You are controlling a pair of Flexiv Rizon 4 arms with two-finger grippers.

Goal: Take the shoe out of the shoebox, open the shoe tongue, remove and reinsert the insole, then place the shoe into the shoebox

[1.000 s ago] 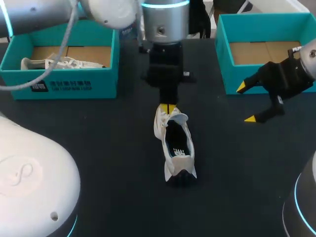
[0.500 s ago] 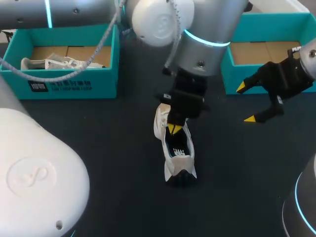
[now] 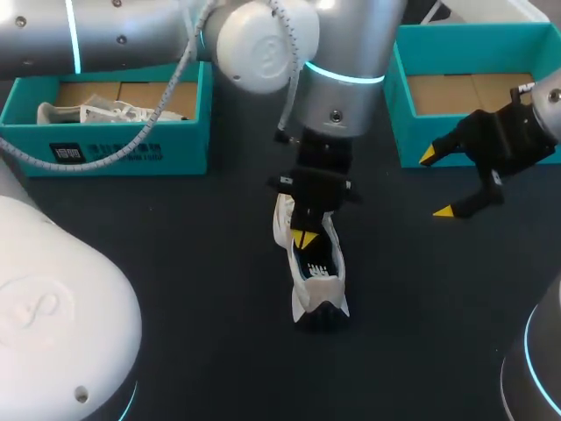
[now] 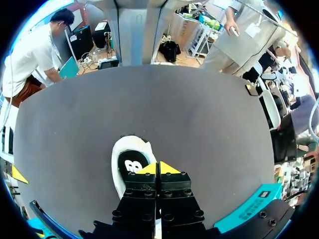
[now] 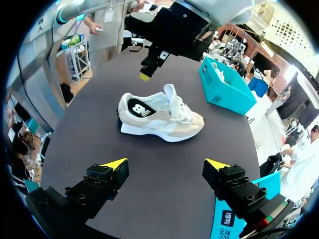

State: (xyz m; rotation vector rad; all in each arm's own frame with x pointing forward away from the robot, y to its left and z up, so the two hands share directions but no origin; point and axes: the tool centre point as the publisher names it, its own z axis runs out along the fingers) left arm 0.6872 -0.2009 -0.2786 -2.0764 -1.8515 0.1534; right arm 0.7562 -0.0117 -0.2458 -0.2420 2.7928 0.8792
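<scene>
A white and beige shoe (image 3: 314,279) stands upright in the middle of the dark table, toe toward the far side and heel toward me. Its tongue (image 5: 172,94) stands up, and the dark insole (image 4: 131,163) with a white logo shows in the opening. My left gripper (image 3: 304,239) hangs just over that opening, shut with nothing between its yellow tips. In the left wrist view the left gripper (image 4: 158,168) has the heel opening right under and ahead of it. My right gripper (image 3: 438,184) stands open to the right of the shoe (image 5: 159,117), holding nothing.
A teal shoebox (image 3: 131,145) at the far left holds a second white shoe (image 3: 96,112). Another teal shoebox (image 3: 399,96) at the far right shows only its cardboard floor, with my right gripper just in front of it. Bare dark table surrounds the shoe.
My left gripper, still shut, has moved from the shoe's toe end toward me to above the opening, and its wrist has swung. The shoe and the right arm have not moved.
</scene>
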